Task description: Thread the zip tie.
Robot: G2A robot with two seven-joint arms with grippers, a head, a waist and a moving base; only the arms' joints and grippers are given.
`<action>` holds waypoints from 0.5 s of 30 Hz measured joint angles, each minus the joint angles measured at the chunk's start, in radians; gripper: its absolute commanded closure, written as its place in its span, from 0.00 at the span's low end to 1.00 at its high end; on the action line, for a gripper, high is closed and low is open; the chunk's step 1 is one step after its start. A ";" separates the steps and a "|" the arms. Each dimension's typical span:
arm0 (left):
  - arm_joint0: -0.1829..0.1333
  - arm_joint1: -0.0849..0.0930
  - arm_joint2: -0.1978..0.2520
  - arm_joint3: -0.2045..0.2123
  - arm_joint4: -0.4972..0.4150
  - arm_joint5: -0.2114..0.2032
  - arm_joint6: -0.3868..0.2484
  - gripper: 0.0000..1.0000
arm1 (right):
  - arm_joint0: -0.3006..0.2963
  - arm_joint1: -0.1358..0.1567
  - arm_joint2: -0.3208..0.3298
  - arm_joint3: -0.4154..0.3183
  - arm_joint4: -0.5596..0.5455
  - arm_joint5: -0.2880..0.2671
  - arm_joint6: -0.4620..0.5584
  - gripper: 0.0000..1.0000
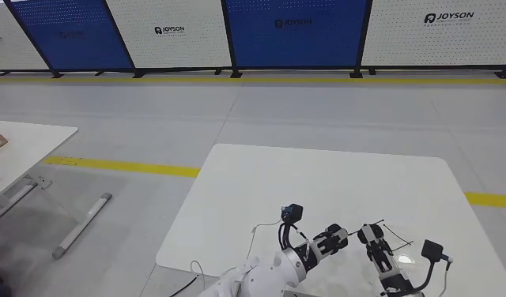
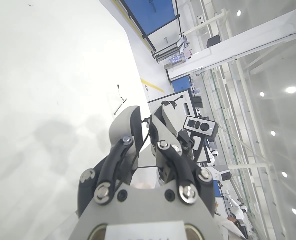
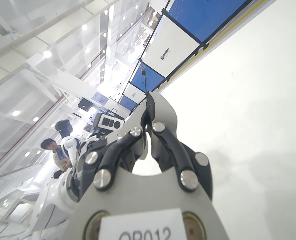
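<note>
Zip tie [image 3: 145,81] threaded already, I reckon
Right claw [image 3: 148,101] pinches it, head poking out past it; left claw [image 2: 145,118] sits nearly shut, strap loose between its fingers [image 2: 128,123] — tail-through-head is done.

The table [image 1: 261,186] is plain white and the zip tie [image 3: 145,82] black, as are the linkages on the pale grey right gripper [image 3: 148,101]. Across the top of the top view, dotted fence panels [image 1: 296,24] alternate blue and white — above a grey floor [image 1: 158,115] striped yellow.
</note>
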 measured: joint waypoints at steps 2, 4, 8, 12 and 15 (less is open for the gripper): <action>0.001 0.000 -0.001 0.000 0.001 0.000 -0.002 1.00 | 0.001 0.000 -0.001 0.001 0.000 0.000 -0.001 1.00; 0.002 0.000 -0.001 0.000 0.001 0.001 -0.006 1.00 | 0.001 0.000 -0.002 0.002 0.000 -0.002 0.000 1.00; 0.000 0.000 0.003 0.002 0.000 -0.001 -0.018 1.00 | 0.002 0.000 -0.004 0.002 0.001 -0.005 0.002 1.00; -0.004 -0.002 0.007 0.005 0.003 0.002 -0.024 1.00 | 0.002 0.000 -0.005 0.002 -0.001 -0.007 0.000 1.00; -0.007 -0.003 0.009 0.005 0.003 -0.003 -0.021 1.00 | 0.002 0.000 -0.005 0.002 -0.002 -0.008 0.000 1.00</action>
